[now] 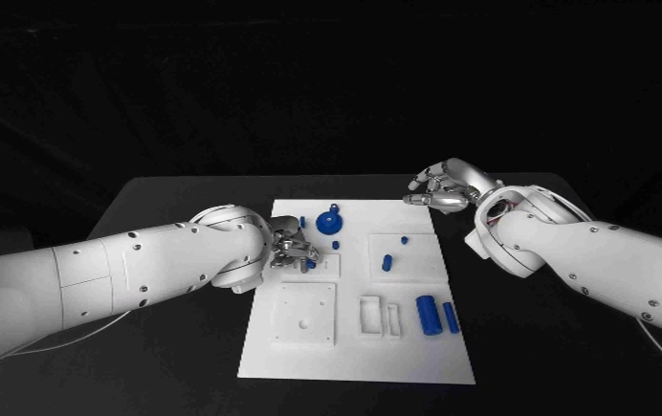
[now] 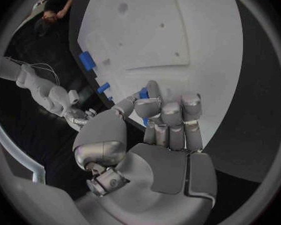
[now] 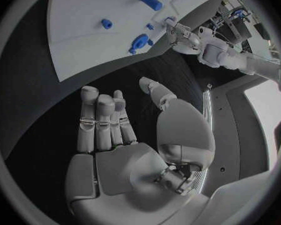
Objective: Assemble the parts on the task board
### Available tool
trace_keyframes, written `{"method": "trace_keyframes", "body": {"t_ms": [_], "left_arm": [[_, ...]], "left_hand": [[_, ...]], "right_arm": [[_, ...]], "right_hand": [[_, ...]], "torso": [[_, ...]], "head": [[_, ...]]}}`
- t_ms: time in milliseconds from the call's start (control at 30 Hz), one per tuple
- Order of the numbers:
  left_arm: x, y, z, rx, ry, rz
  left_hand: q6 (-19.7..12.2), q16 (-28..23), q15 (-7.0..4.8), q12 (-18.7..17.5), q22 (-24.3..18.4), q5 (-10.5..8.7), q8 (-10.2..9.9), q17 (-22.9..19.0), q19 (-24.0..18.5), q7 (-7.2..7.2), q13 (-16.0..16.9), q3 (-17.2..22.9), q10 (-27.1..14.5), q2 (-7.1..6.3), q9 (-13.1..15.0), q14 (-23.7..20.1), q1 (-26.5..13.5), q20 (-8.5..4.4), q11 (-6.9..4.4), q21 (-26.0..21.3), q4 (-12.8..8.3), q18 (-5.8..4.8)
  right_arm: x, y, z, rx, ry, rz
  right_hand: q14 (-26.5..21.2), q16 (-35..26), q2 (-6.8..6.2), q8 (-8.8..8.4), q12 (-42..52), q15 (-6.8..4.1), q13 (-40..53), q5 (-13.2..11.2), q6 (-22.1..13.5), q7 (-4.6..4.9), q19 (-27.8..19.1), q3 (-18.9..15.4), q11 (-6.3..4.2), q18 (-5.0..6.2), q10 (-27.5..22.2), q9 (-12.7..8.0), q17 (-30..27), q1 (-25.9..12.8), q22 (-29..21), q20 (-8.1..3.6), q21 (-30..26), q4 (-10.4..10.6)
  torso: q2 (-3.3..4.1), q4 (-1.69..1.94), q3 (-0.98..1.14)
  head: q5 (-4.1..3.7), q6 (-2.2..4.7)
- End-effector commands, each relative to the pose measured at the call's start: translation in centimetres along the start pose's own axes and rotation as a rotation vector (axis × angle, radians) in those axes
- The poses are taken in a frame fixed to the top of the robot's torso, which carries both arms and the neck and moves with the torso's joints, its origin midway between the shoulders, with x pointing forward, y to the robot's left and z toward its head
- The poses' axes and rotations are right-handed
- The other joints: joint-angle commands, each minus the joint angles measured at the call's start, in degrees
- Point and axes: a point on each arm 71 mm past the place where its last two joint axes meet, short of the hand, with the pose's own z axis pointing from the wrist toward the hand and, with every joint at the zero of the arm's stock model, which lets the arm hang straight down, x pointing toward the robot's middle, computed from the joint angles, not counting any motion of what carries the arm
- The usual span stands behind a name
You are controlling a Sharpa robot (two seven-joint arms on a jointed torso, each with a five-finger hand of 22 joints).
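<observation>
A black counter (image 1: pixel 165 206) under a dark backdrop carries the white task board (image 1: pixel 352 354), which lies lengthwise down its middle.

On the board, a large round blue part (image 1: pixel 330 222) sits near the far edge, with a small blue part (image 1: pixel 337 244) just on its near side. Toward the board's right edge lie a tiny blue part (image 1: pixel 405 239) and, nearer, an oblong blue part (image 1: pixel 387 263). Two blue cylinders rest side by side near the right edge of the near half: a thick one (image 1: pixel 428 315) and a thinner one (image 1: pixel 450 317). Beside them toward the middle stand white rectangular frames (image 1: pixel 380 316), and a raised white square block (image 1: pixel 302 313) occupies the near-left part of the board.

The left hand (image 1: pixel 293 251) is over the board's left edge, on the far half, fingers curled down above the surface. In the left wrist view its fingertips (image 2: pixel 153 92) are bunched around a small blue part (image 2: pixel 143 93), which appears pinched there, with more blue showing under the fingers.

The right hand (image 1: pixel 444 186) hovers off the board, above the counter by the board's far right corner. In the right wrist view its fingers (image 3: pixel 100 117) are partly curled, with nothing in the palm.
</observation>
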Motion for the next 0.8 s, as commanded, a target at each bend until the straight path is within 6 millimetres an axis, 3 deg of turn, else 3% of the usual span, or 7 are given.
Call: {"method": "trace_keyframes", "body": {"t_ms": [33,133,167,233,333,533,800], "left_arm": [[0.76,0.07,0.10,-0.008,0.043,0.013],[0.74,0.03,0.08,-0.007,0.038,0.010],[0.73,0.03,0.09,-0.007,0.036,0.009],[0.66,0.06,0.09,-0.008,0.029,0.006],[0.64,0.07,0.09,-0.008,0.025,0.004],[0.60,0.05,0.11,-0.007,0.021,0.002],[0.51,0.18,0.11,-0.012,0.015,0.000]], "left_hand": [[4.27,0.40,-3.19,0.29,0.71,0.14,0.08,-0.10,-0.37,-4.32,-0.12,0.44,-3.94,0.08,-0.05,1.26,0.42,-5.51,-3.70,0.25,-0.73,0.77],[4.22,0.41,-3.19,0.35,0.69,-0.39,0.13,-0.18,-0.35,-4.30,-0.24,0.46,-3.95,-0.62,-0.06,1.23,0.44,-5.50,-3.65,0.29,-1.02,0.78],[4.20,0.43,-3.18,0.39,0.64,-2.05,0.17,-0.25,-0.31,-4.31,-0.34,0.34,-3.94,-1.05,-0.07,1.23,0.25,-5.50,-3.62,0.29,-0.85,0.79],[4.12,0.41,-3.19,0.43,0.44,-9.43,0.22,-0.45,-0.30,-4.39,-0.66,-0.09,-3.98,-3.32,-0.15,1.18,-0.92,-5.51,-3.61,0.12,1.00,0.88],[4.03,0.38,-3.26,0.43,0.33,-13.65,0.21,-0.62,-0.34,-4.38,-0.92,-0.30,-4.02,-5.77,-0.25,1.15,-2.18,-5.55,-3.66,-0.03,3.27,0.98],[3.82,0.51,-3.37,0.54,0.25,-14.46,0.41,-0.74,-0.35,-4.37,-1.16,-0.62,-4.06,-9.80,-0.12,1.02,-4.08,-5.63,-3.73,-0.04,6.85,1.25],[3.65,0.64,-3.42,0.65,0.23,-14.44,0.62,-0.81,-0.30,-4.37,-1.29,-0.12,-4.09,-11.31,0.08,0.94,-3.75,-5.62,-3.75,0.09,8.65,1.43]], "right_arm": [[0.11,0.10,-0.01,-0.011,0.013,-0.003],[0.12,0.11,-0.01,-0.011,0.013,-0.003],[0.12,0.10,-0.01,-0.011,0.013,-0.003],[0.11,0.10,-0.01,-0.011,0.012,-0.003],[0.10,0.07,-0.01,-0.010,0.012,-0.003],[0.11,0.08,0.00,-0.010,0.012,-0.003],[0.09,0.03,0.00,-0.009,0.012,-0.003]], "right_hand": [[-0.11,0.39,0.18,0.29,0.20,-0.41,-0.10,0.26,-0.07,0.38,0.51,-0.02,-0.06,2.47,-0.52,-0.07,-0.09,-0.30,0.89,0.04,-0.33,0.27],[-0.12,0.39,0.17,0.29,0.20,-0.41,-0.11,0.26,-0.07,0.38,0.51,-0.03,-0.06,2.47,-0.53,-0.07,-0.09,-0.31,0.89,0.04,-0.34,0.27],[-0.12,0.39,0.17,0.29,0.21,-0.41,-0.11,0.27,-0.07,0.38,0.51,-0.04,-0.06,2.47,-0.53,-0.07,-0.09,-0.32,0.89,0.04,-0.34,0.28],[-0.12,0.39,0.17,0.29,0.21,-0.41,-0.12,0.27,-0.07,0.38,0.51,-0.04,-0.06,2.47,-0.53,-0.07,-0.09,-0.33,0.89,0.04,-0.34,0.28],[-0.12,0.39,0.17,0.29,0.22,-0.40,-0.12,0.27,-0.08,0.38,0.51,-0.05,-0.06,2.47,-0.53,-0.07,-0.10,-0.34,0.89,0.05,-0.34,0.29],[-0.13,0.39,0.15,0.29,0.23,-0.40,-0.14,0.28,-0.08,0.39,0.50,-0.07,-0.05,2.47,-0.54,-0.07,-0.10,-0.35,0.89,0.05,-0.34,0.29],[-0.13,0.40,0.13,0.29,0.24,-0.40,-0.16,0.30,-0.08,0.39,0.50,-0.11,-0.05,2.47,-0.55,-0.07,-0.11,-0.38,0.90,0.06,-0.35,0.30]], "torso": [[-0.02,0.06,-0.02],[-0.03,0.09,-0.02],[-0.02,0.08,-0.03],[-0.02,0.09,-0.05],[-0.02,0.09,-0.03],[-0.01,0.08,-0.05],[-0.02,0.07,-0.04]], "head": [[-0.09,-0.05],[-0.13,-0.06],[-0.14,-0.04],[-0.14,0.01],[-0.14,0.01],[-0.16,0.02],[-0.21,0.00]]}}
